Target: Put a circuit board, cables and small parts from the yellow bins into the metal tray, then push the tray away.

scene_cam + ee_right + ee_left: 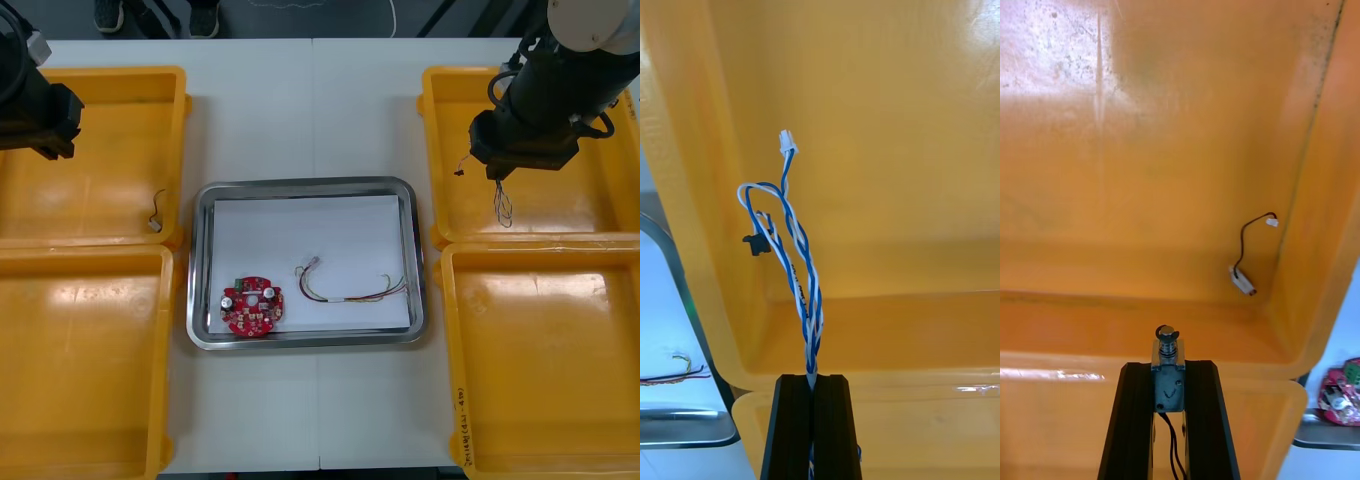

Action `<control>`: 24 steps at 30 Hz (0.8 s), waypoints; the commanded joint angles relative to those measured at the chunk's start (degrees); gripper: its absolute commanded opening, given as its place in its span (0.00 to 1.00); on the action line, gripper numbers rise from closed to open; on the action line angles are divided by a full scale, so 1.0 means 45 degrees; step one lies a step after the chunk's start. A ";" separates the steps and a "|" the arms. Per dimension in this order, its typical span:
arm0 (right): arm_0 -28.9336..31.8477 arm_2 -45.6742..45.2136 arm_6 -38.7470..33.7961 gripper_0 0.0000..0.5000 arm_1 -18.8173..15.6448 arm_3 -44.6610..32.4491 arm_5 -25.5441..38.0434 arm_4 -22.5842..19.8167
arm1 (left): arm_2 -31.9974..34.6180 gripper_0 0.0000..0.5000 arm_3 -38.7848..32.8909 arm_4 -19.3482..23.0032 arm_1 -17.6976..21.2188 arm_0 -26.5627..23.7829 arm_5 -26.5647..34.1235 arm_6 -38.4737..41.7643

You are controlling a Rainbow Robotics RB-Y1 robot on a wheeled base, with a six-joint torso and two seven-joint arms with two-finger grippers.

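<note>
Blue-and-white twisted cable (811,315) is pinched in right hand (813,381); left hand (1169,369) clamps small metal part (1166,335).

Four yellow bins (100,170) (80,360) (450,130) (540,360), one metal tray (300,186), one circuit board (252,310), three cables (350,296) (801,270) (1244,251) and one small metal part (1166,352) make up the scene.

Left gripper (1169,369) clamped, fingers slightly apart; right gripper (814,379) clamped tight.
</note>
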 commanded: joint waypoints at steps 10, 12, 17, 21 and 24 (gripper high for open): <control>-0.0429 -0.0226 0.0219 0.00 0.0161 -0.1700 0.0150 -0.0248 | -0.0377 0.00 -0.2632 -0.0461 -0.1761 -0.0489 0.0419 0.2950; -0.0429 -0.0226 0.0200 0.00 0.0220 -0.1817 0.0150 -0.0287 | -0.0514 0.00 -0.2710 -0.0636 -0.2191 -0.0489 0.0419 0.3223; -0.0293 -0.0226 0.0161 0.00 0.0396 -0.2227 0.0150 -0.0385 | -0.1002 0.00 -0.2749 -0.1457 -0.3597 -0.0489 0.0419 0.3458; -0.0117 -0.0226 0.0044 0.00 0.0532 -0.2559 0.0150 -0.0326 | -0.1275 0.00 -0.2612 -0.2218 -0.4730 -0.0470 0.0419 0.3477; -0.0097 -0.0226 -0.0015 0.00 0.0591 -0.2579 0.0150 -0.0365 | -0.1510 0.00 -0.2300 -0.2472 -0.5199 -0.0450 0.0419 0.3477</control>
